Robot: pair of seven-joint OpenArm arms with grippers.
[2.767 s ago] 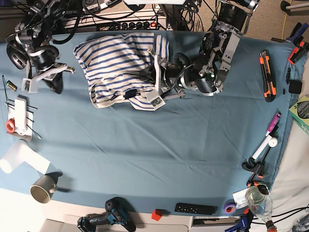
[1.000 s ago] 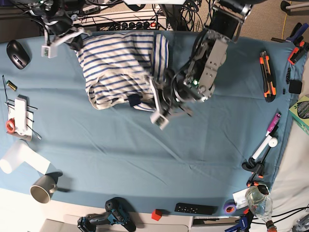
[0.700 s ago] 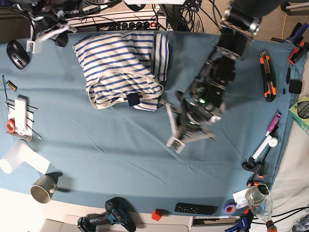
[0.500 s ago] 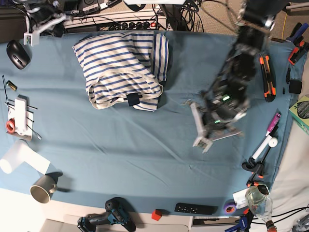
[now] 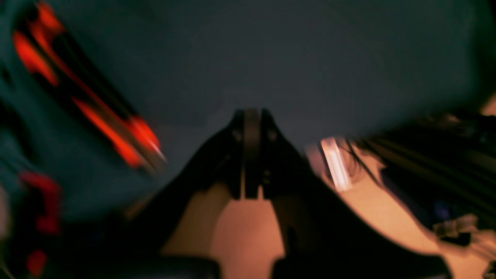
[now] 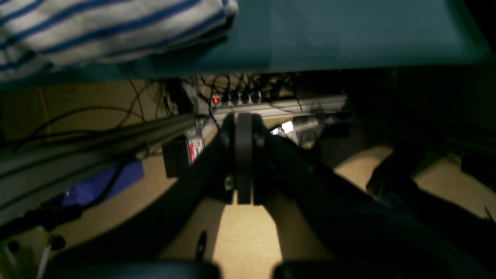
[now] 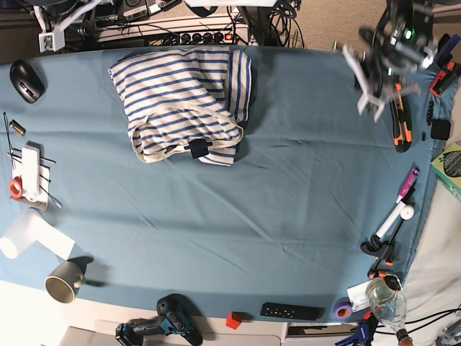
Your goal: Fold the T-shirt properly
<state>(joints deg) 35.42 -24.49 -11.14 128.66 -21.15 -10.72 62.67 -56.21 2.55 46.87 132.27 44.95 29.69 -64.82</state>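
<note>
T-shirt (image 7: 184, 101): lies loosely bundled on the table (image 7: 288, 187), untouched.
Left gripper (image 7: 371, 90): clenched, empty.
Right gripper (image 6: 244, 162): clenched, empty.
Risk: the uneven bundle may slump open, since nothing pins it.

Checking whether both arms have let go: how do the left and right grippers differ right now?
The left gripper hangs over the table's far right edge beside an orange-black tool; the right gripper sits off the far left corner. The T-shirt lies nearer the right gripper. Both are shut and empty.
</note>
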